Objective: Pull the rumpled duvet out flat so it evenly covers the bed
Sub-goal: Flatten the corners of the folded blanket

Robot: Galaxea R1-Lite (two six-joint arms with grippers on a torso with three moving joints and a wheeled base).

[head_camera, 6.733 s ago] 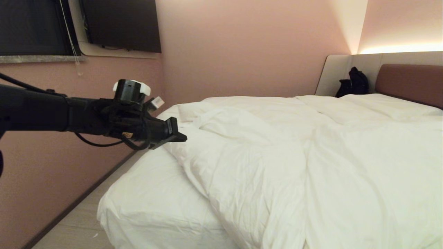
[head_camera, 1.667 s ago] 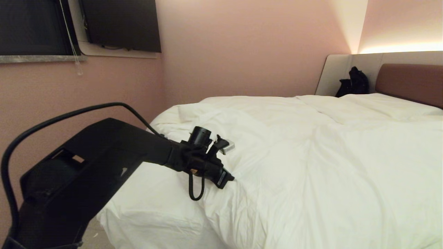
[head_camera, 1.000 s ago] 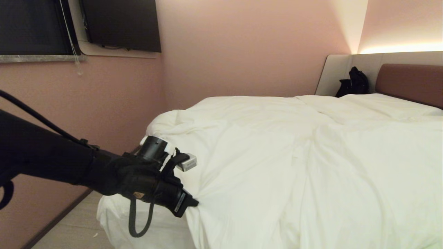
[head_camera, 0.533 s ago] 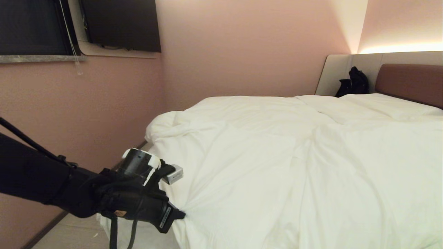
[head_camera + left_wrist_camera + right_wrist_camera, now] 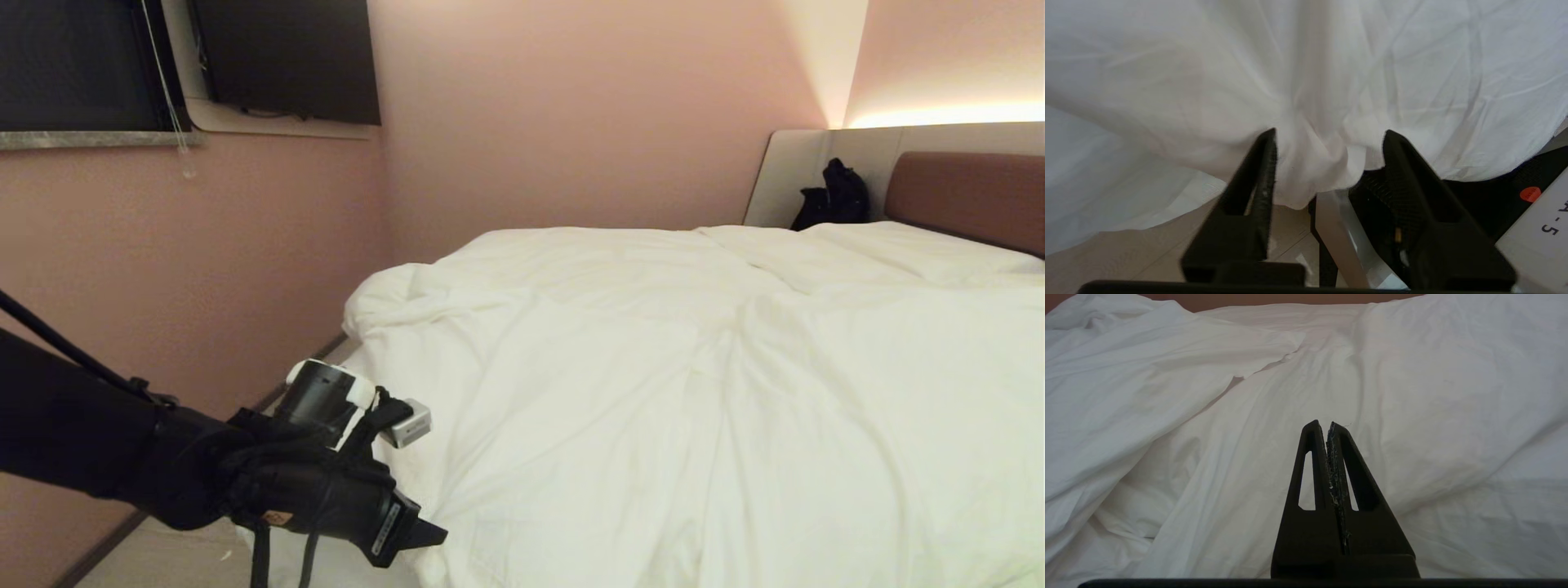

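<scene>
Duvet (image 5: 653, 392) spread over bed (image 5: 963, 192), left corner draped over its edge.
Left claw (image 5: 1327, 136) released, fingers parted, fabric fold loose between them; right claw (image 5: 1327, 424) clenched, empty, above the duvet.

Black left arm (image 5: 73, 425), looping cable, black gripper (image 5: 424, 535)
</scene>
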